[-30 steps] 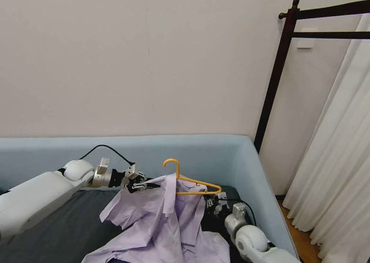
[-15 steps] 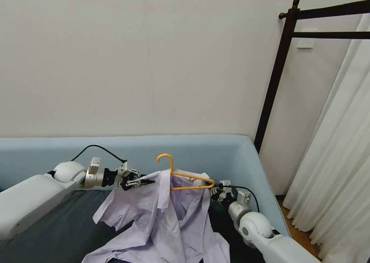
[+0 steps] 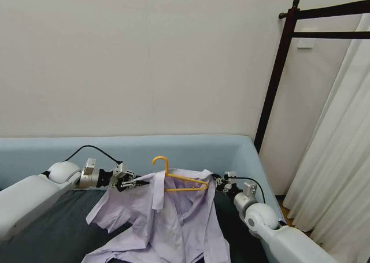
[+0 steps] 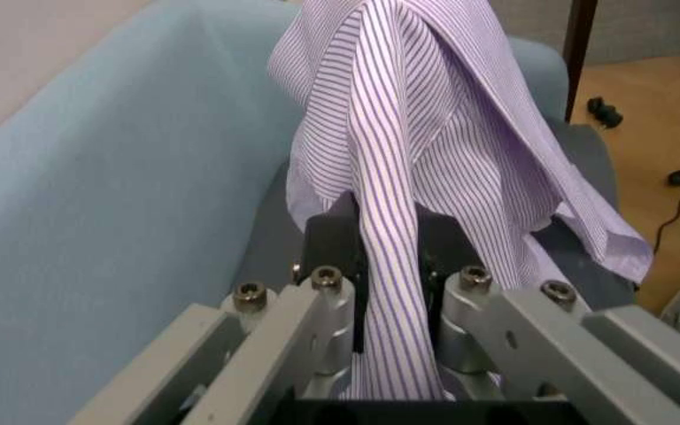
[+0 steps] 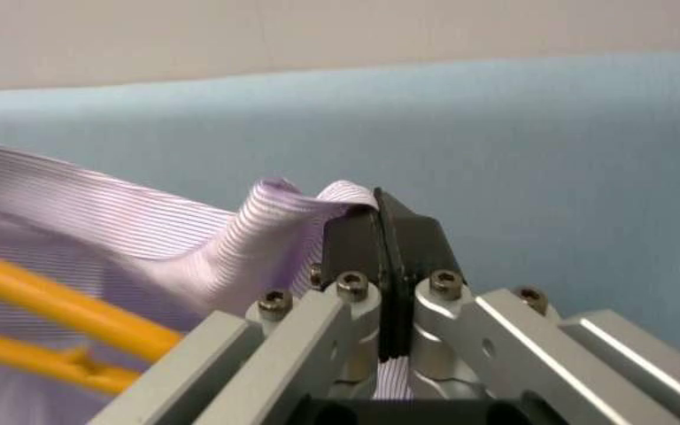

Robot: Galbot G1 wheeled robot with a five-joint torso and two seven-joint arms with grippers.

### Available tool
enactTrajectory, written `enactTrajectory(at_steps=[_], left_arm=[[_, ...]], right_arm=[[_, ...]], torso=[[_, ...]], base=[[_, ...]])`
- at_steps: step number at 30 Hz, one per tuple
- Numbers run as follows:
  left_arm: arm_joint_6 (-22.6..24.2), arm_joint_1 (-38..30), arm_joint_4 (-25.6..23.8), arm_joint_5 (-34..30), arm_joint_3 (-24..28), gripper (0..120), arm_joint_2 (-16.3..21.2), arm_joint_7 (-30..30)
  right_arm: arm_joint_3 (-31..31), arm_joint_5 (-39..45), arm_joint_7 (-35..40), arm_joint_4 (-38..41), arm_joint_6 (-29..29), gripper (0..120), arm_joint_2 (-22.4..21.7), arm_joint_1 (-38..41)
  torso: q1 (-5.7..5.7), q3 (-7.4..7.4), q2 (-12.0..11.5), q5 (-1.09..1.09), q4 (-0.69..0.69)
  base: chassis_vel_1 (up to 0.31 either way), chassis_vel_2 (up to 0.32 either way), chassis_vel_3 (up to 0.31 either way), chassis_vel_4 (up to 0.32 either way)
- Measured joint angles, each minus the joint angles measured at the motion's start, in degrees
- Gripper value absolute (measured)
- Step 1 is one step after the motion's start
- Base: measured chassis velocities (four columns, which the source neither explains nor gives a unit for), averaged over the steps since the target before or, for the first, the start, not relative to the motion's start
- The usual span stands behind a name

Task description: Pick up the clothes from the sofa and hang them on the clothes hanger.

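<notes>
The shirt [image 3: 173, 217] hung stretched between both grippers above the sofa [image 3: 237, 150]. Its shoulder line ran roughly level from left to right, and its body trailed down onto the seat. The left gripper [image 3: 134, 184] was clamped shut on one shoulder's fabric, and the right gripper [image 3: 218, 182] pinched the other shoulder tight. The hanger [image 3: 179, 186] sat inside the shirt, its long axis along the shoulders and its hook up at the middle. The rack [image 3: 276, 72] stood well apart on the right.

One striped shirt [image 3: 173, 228], one yellow hanger [image 3: 188, 181], one sofa [image 3: 202, 150], one wooden rack [image 3: 272, 95], two end effectors [image 3: 137, 183] [image 3: 218, 181].
</notes>
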Motion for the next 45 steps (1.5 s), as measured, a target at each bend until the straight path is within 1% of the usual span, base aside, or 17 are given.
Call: enactTrajectory(at_steps=[3,4,7,8,12,16,22,25,31,34,35,36,37,39,40,44,45], left_arm=[[0.0,-0.1,0.5,0.9,-0.1,7,-0.4,-1.4],[0.0,-0.1,0.5,0.9,-0.1,7,-0.4,-1.4],[0.3,-0.7,0.5,2.8,-0.1,7,-1.0,-3.4],[0.3,-0.7,0.5,2.8,-0.1,7,-1.0,-3.4],[0.9,-1.2,0.6,4.2,-0.9,7,-2.4,-6.2],[1.1,-1.6,0.7,4.3,-1.1,7,-3.3,-8.4],[1.8,-2.1,-0.5,3.7,-0.9,7,-3.8,-10.6],[2.4,-2.3,-2.1,1.9,0.1,7,-4.5,-11.1],[3.6,-3.7,-3.0,-1.5,0.5,7,-6.5,-12.5],[4.9,-6.7,-3.1,-4.3,1.7,7,-6.8,-12.4],[5.3,-8.1,-3.0,-5.3,2.4,7,-6.8,-12.0],[5.3,-8.1,-3.0,-5.3,2.4,7,-6.8,-12.0],[5.6,-9.1,-3.0,-6.2,3.1,7,-6.6,-11.8],[6.5,-11.9,-3.3,-9.1,5.0,7,-5.9,-11.4],[6.5,-11.9,-3.3,-9.1,5.0,7,-5.9,-11.4],[7.9,-15.4,-5.1,-12.5,6.0,7,-4.9,-12.1],[7.9,-15.4,-5.1,-12.5,6.0,7,-4.9,-12.1]], right_arm=[[0.7,-1.4,-0.3,6.0,0.4,0,-2.3,-1.2],[0.7,-1.4,-0.3,6.0,0.4,0,-2.3,-1.2],[0.6,-2.8,-0.3,13.7,0.2,0,-5.8,-2.1],[0.6,-2.8,-0.3,13.7,0.2,0,-5.8,-2.1],[0.6,-3.6,-0.3,20.7,-0.4,0,-9.2,-2.4],[0.6,-3.4,-0.4,23.7,-1.1,0,-11.3,-1.9],[-0.2,-3.5,-1.0,25.9,-1.8,0,-12.9,-0.8],[-2.1,-3.5,-0.4,27.8,-3.1,0,-12.9,0.7],[-5.5,-4.3,0.3,28.3,-3.9,0,-13.1,5.0],[-6.6,-8.6,-0.9,28.4,-3.0,0,-14.4,6.3],[-6.6,-11.9,-1.7,28.1,-1.9,0,-14.9,6.0],[-6.6,-11.9,-1.7,28.1,-1.9,0,-14.9,6.0],[-6.6,-13.9,-2.2,27.9,-1.2,0,-15.2,5.6],[-6.2,-18.6,-2.6,27.9,0.1,0,-16.0,4.1],[-6.2,-18.6,-2.6,27.9,0.1,0,-16.0,4.1],[-6.2,-24.9,-1.5,28.0,0.2,0,-16.3,4.8],[-6.2,-24.9,-1.5,28.0,0.2,0,-16.3,4.8]], torso=[[0.00,0.00,0.0,0.00,0.00],[0.00,0.00,0.0,0.00,0.00],[0.00,0.00,0.0,0.00,0.01],[0.00,0.00,0.0,0.00,0.01],[0.00,0.00,0.0,0.00,-0.01],[0.00,0.00,0.0,-0.01,0.00],[0.00,-0.01,0.0,0.00,0.00],[0.00,0.00,0.0,0.00,0.01],[0.00,0.00,0.0,-0.01,0.01],[0.00,0.00,0.0,0.00,0.00],[0.00,0.00,0.0,-0.01,0.00],[0.00,0.00,0.0,-0.01,0.00],[0.00,0.00,0.0,0.00,0.00],[0.00,0.00,0.0,0.02,-0.01],[0.00,0.00,0.0,0.02,-0.01],[0.00,0.00,0.0,0.00,0.01],[0.00,0.00,0.0,0.00,0.01]], base=[[0.000,0.000,0.000,0.000],[0.000,0.000,0.000,0.000],[0.000,0.000,0.000,0.000],[0.000,0.000,0.000,0.000],[0.000,0.000,0.000,0.000],[0.000,0.000,0.000,0.000],[0.000,0.000,0.000,0.000],[0.000,0.000,0.000,0.000],[0.000,0.000,0.000,0.000],[0.000,0.000,0.000,0.000],[0.000,0.000,0.000,0.000],[0.000,0.000,0.000,0.000],[0.000,0.000,0.000,0.000],[0.000,0.000,0.000,0.000],[0.000,0.000,0.000,0.000],[0.000,0.000,0.000,0.000],[0.000,0.000,0.000,0.000]])
